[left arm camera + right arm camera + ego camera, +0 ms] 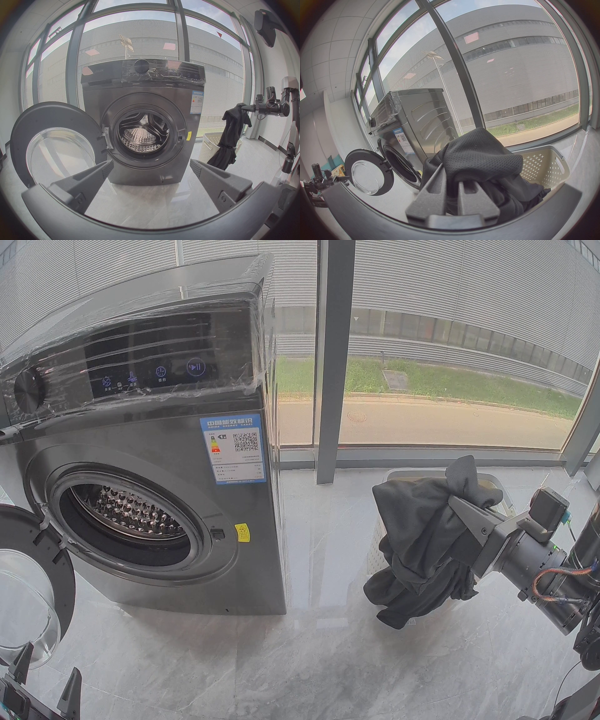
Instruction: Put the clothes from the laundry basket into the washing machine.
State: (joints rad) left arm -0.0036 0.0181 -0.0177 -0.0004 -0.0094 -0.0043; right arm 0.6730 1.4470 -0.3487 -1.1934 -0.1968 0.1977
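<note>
garment [415, 534] clamped by right tool [464, 518] | open drum [128, 518] found well to tool's left | left tool [51, 664] held apart

The dark garment [419, 534] hides most of the laundry basket [412, 473] right of the washing machine [156, 490], whose door [31, 590] is cut off.

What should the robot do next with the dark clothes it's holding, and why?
Probably swing the arm sideways toward the washing machine. The right gripper is shut on the dark garment, which hangs in the air by the laundry basket. The door stands wide open and the drum looks empty, so nothing seems to block loading.
</note>
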